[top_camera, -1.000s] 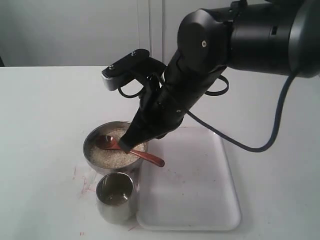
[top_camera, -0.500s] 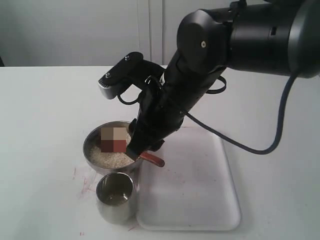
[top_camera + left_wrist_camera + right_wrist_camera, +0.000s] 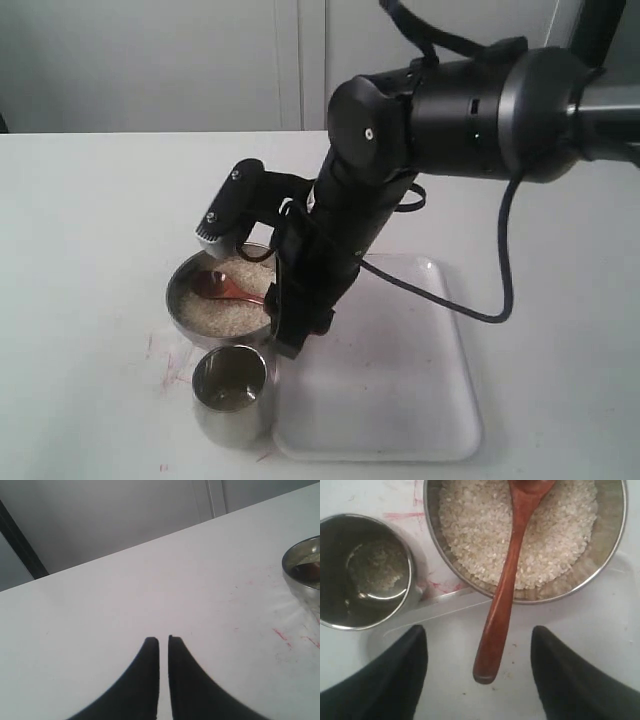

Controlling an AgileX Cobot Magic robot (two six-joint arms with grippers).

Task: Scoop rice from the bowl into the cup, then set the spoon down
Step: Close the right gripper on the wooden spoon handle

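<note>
The steel bowl [image 3: 184, 283] holds white rice [image 3: 225, 314]. The wooden spoon [image 3: 213, 285] lies in it, scoop in the grains. In the right wrist view the bowl [image 3: 615, 535], its rice [image 3: 560, 540] and the spoon [image 3: 502, 595] show from above; the handle crosses the rim and ends over the tray. My right gripper [image 3: 479, 628] is open, one finger on each side of the handle's end, not touching it. In the exterior view it [image 3: 292, 340] points down beside the bowl. The cup [image 3: 232, 395] [image 3: 409, 555] holds a little rice [image 3: 377, 570]. My left gripper [image 3: 160, 640] is shut over bare table.
A white tray [image 3: 390, 380] lies right of the bowl and cup; its edge [image 3: 435, 607] runs between them and my right fingers. Red marks [image 3: 160, 360] stain the table. The left wrist view catches the bowl [image 3: 300, 587] at its border.
My right arm has moved straight down. The spoon still lies in the bowl; its handle's end is now hidden in the exterior view.
</note>
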